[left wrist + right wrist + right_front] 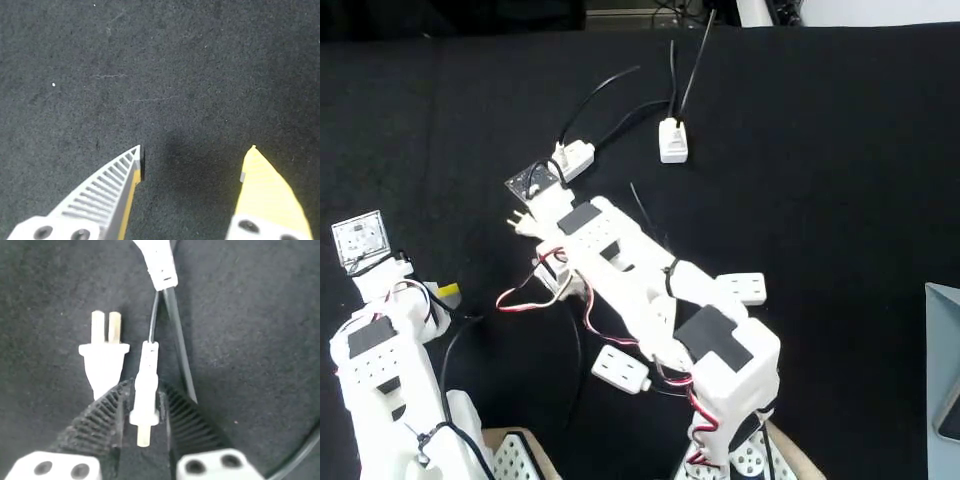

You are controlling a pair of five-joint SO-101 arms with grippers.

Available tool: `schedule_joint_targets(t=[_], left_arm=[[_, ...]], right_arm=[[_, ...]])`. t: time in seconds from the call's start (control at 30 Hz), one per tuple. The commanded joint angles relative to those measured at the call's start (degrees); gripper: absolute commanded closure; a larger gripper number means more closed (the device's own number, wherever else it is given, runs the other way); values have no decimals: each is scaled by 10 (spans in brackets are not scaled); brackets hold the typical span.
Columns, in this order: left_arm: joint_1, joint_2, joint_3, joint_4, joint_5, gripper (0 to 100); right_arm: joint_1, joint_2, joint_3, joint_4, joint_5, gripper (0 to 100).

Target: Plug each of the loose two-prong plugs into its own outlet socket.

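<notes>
My right gripper point(144, 392) is shut on a slim white plug point(146, 382), seen edge-on, with a prong sticking out toward the camera. Beside it on the black cloth lies a second white two-prong plug point(104, 355), prongs pointing away. In the high view that loose plug point(520, 218) lies just left of my right gripper point(545, 212). Two white outlet sockets point(620, 368) point(745, 288) lie beside the right arm. My left gripper point(195, 150) is open over bare cloth, at the table's left point(438, 294).
Two more white corded plugs point(575, 155) point(672, 140) lie at the back, their black cables point(610, 85) running toward the far edge. One plug end with a black cable point(159, 262) lies just ahead of the right gripper. A grey object point(945, 380) sits at the right edge.
</notes>
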Motion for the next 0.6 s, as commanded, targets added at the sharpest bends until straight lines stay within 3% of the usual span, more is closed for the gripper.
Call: schedule_joint_targets(t=[0.0, 0.2, 0.57], left_arm=[[-5, -11, -2, -12, 2, 683], [-5, -11, -7, -11, 6, 683], [22, -11, -49, -6, 25, 683]], right_arm=[[7, -7, -40, 36, 14, 986], [4, -63, -93, 145, 25, 986], [4, -287, -94, 246, 25, 986]])
